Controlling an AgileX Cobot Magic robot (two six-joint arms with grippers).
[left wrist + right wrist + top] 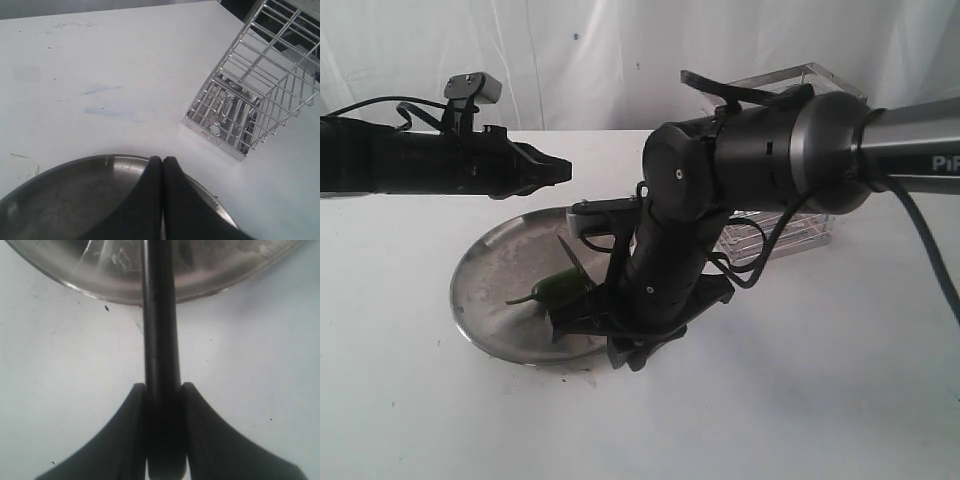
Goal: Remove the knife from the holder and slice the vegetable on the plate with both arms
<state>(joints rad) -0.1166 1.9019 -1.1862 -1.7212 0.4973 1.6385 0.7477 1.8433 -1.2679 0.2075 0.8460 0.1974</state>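
The right gripper (162,390) was clamped on the knife (161,340) at its black handle, one jaw pressed to each side; the blade reached over the plate (470,300), its tip just above the vegetable (560,288). The chilli lay near the plate's middle, stem toward the left arm's side. The left gripper (162,167) was closed on nothing, hovering over the plate's far edge; the holder (255,95) sat on the table beyond.

Assessment: the knife appeared rigid and light; its smooth handle could twist in the jaws under cutting load. The chilli looked small, glossy and rounded, so likely to roll or skid on steel; it would best be pinned at the stem end, clear of the blade.
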